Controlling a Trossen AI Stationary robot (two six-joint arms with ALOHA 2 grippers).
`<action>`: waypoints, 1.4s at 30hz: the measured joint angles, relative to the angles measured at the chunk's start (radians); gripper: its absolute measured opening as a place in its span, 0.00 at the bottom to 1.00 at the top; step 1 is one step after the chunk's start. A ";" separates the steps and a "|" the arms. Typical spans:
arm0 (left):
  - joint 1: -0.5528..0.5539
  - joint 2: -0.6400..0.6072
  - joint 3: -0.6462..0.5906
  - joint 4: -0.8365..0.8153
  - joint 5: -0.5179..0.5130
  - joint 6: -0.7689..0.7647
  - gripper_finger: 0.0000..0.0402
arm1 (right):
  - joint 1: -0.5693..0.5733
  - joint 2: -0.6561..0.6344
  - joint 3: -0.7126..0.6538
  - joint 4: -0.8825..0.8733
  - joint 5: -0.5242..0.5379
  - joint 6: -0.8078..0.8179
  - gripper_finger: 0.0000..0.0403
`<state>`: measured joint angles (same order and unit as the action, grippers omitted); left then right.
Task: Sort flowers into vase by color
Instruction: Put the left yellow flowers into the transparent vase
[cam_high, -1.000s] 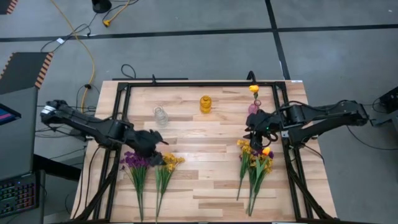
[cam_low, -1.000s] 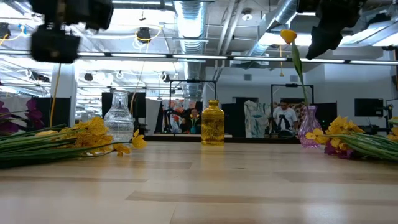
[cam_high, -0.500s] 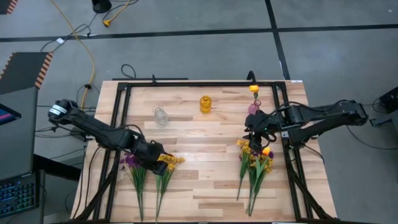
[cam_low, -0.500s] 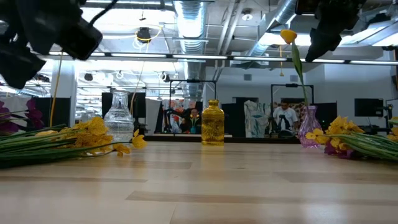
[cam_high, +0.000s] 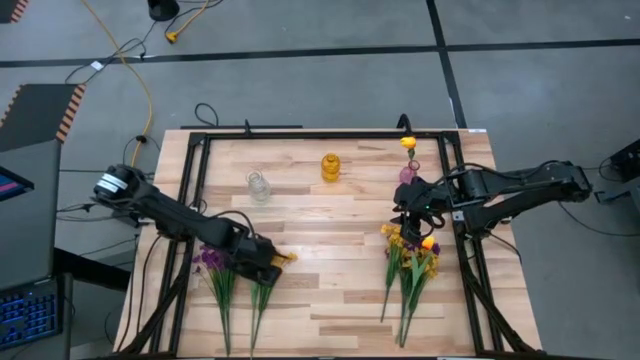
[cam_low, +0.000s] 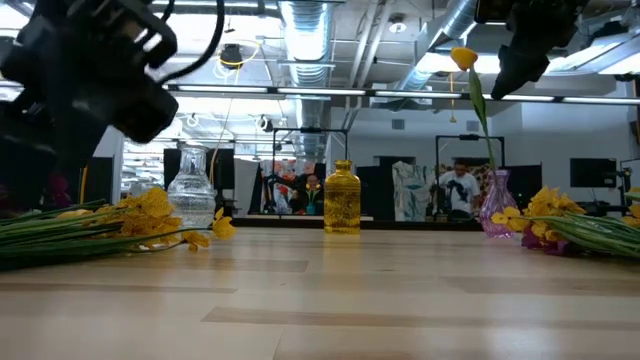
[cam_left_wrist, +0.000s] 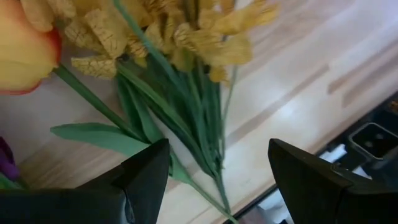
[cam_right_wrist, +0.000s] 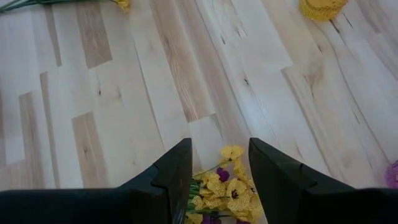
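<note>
Two flower piles lie flat on the table. The left pile has a purple bunch (cam_high: 212, 262), a yellow bunch (cam_high: 286, 258) and an orange tulip head (cam_left_wrist: 25, 50). My left gripper (cam_high: 260, 262) hovers open over the yellow bunch's stems (cam_left_wrist: 186, 118); a finger stands on either side of them. The right pile (cam_high: 412, 268) holds yellow blossoms, purple bits and an orange tulip (cam_high: 428, 243). My right gripper (cam_high: 410, 215) is open above its blossom end (cam_right_wrist: 227, 190). A yellow tulip (cam_high: 408, 143) stands in the purple vase (cam_high: 408, 174).
A clear vase (cam_high: 259, 186) and a yellow vase (cam_high: 331, 167) stand upright at the far middle of the table. A black frame (cam_high: 300, 135) runs along the table's edges. Bare wood lies between the two piles. In the low view a person (cam_low: 460, 188) shows far behind.
My left gripper has moved toward the table's near edge and a little to the right, coming down over the yellow bunch on the left. The flowers have stayed where they were.
</note>
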<state>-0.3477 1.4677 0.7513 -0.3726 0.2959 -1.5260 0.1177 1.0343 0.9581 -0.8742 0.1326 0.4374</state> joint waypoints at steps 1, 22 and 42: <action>0.000 0.009 0.000 0.002 0.005 -0.001 0.65 | 0.000 0.000 0.000 0.000 0.000 0.000 0.46; -0.008 0.116 0.000 0.104 -0.065 -0.057 0.65 | 0.000 0.000 0.000 -0.001 0.000 0.000 0.46; -0.010 0.153 0.000 0.142 -0.072 -0.057 0.37 | 0.000 0.000 0.000 0.000 -0.001 0.000 0.46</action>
<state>-0.3573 1.6203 0.7517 -0.2308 0.2238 -1.5826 0.1173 1.0340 0.9581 -0.8745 0.1318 0.4374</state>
